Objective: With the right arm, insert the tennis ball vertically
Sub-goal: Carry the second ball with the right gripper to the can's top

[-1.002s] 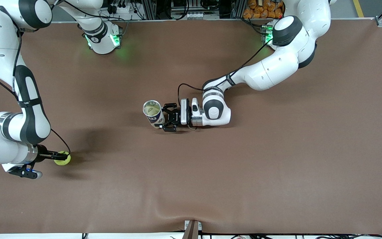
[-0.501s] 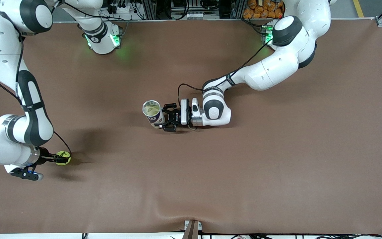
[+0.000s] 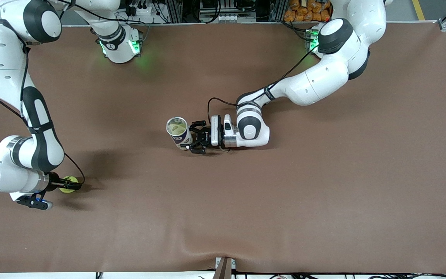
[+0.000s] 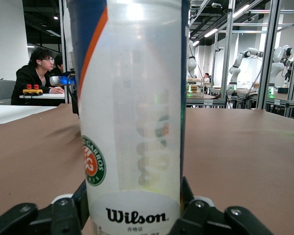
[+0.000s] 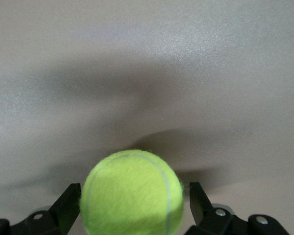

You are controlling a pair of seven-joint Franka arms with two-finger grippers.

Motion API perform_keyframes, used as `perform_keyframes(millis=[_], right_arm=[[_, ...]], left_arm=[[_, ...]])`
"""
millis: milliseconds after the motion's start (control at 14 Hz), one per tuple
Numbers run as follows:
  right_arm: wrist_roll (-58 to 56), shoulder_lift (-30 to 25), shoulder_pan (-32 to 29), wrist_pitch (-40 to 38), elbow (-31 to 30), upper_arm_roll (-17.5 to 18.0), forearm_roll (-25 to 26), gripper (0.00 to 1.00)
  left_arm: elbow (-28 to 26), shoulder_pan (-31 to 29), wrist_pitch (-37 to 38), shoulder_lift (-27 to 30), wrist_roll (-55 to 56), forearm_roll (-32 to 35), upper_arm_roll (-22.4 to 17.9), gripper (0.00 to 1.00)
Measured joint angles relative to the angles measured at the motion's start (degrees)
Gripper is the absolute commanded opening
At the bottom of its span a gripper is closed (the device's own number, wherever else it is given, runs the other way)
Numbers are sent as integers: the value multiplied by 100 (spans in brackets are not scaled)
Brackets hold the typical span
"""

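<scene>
Brown mat (image 3: pixel 323 193) covers the table; lab benches (image 4: pixel 235 95) around.

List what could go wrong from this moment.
1. The right claw straddles the tennis ball with a gap at each finger; closing off-centre may roll the ball away across the brown table.
2. The ball can, clamped low by the left claw, stands upright; a hard or misaligned insertion might tip or shift it.

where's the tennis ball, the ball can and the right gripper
tennis ball (image 5: pixel 132 193): right wrist view, middle of its felt.
ball can (image 4: pixel 137 112): left wrist view, clear wall, upright.
right gripper (image 3: pixel 71 185): front view, between its fingertips, at the ball.
</scene>
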State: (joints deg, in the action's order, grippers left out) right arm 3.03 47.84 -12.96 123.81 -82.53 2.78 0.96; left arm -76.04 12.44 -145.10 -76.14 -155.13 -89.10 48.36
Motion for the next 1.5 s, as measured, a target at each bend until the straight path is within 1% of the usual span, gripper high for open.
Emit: perform_keyframes(millis=[72,143,286,430,573,788,1002,1074,1217,1360,1504], right_arm=[[0,0,0,0,0,4,0,50],[0,0,0,-1,0,5,0,46],[0,-1,0,-13,28,11,0,45],[-1,-9,0,-194,89,38,0,45],[8,-88,12,-520,178,94,-1,44],[402,-395,63,-1491,262,264,-9,44],[1308,-848,101,-2471,282,715,-127,44],[1691,-994,117,-2794,283,871,-295,44],[2501,-1206,141,-3307,282,1179,-810,44],[3368,-1334,174,-3532,281,1509,-1190,44],[4361,-1408,227,-3564,278,1946,-1281,42]], left_arm=[[0,0,0,0,0,0,0,70],[0,0,0,0,0,0,0,70],[0,0,0,0,0,0,0,70],[0,0,0,0,0,0,0,70],[1,0,0,0,0,0,-1,70],[2,0,0,0,0,0,-1,70],[3,0,0,0,0,0,-3,69],[3,0,1,0,0,0,-3,69],[3,1,1,0,0,0,-4,69],[3,1,1,0,0,0,-4,69],[3,1,1,0,0,0,-4,69]])
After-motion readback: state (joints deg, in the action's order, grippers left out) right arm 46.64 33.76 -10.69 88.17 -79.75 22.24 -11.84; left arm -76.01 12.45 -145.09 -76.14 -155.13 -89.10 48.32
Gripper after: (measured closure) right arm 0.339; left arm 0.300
